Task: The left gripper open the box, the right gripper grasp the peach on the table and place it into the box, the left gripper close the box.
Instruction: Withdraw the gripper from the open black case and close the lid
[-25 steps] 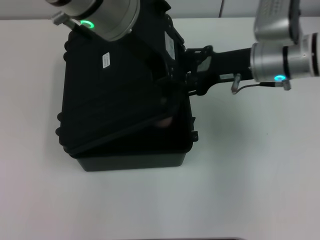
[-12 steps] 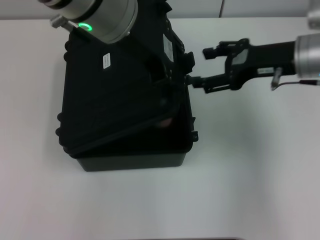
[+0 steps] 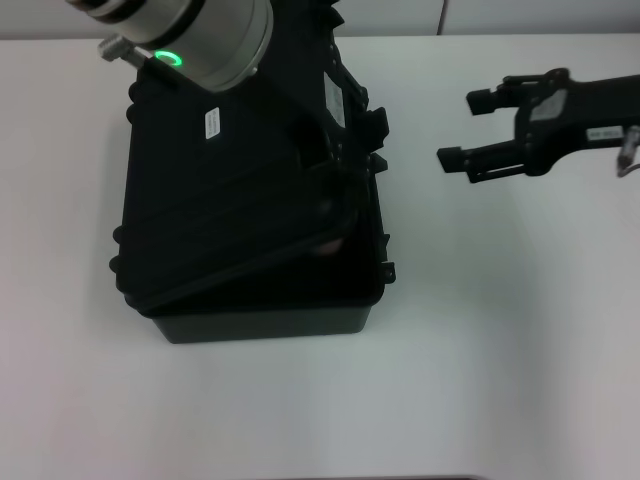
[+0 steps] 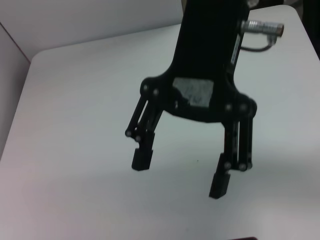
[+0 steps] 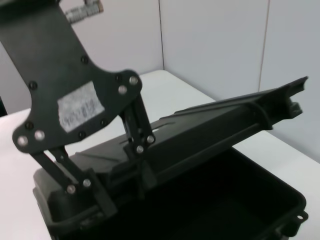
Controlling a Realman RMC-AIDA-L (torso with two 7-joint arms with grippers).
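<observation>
Box (image 3: 240, 215) long axis runs near-far, lid tilted.

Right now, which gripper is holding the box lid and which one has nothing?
The left gripper, on the thick arm with the green ring, holds the box lid half up. The right gripper hangs open and empty over the table, beside the box.

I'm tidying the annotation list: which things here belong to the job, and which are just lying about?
Job: box, lid part open; peach inside it; left gripper at the lid edge; right gripper, open, over the table.
Lying about: nothing; only the wall behind.
</observation>
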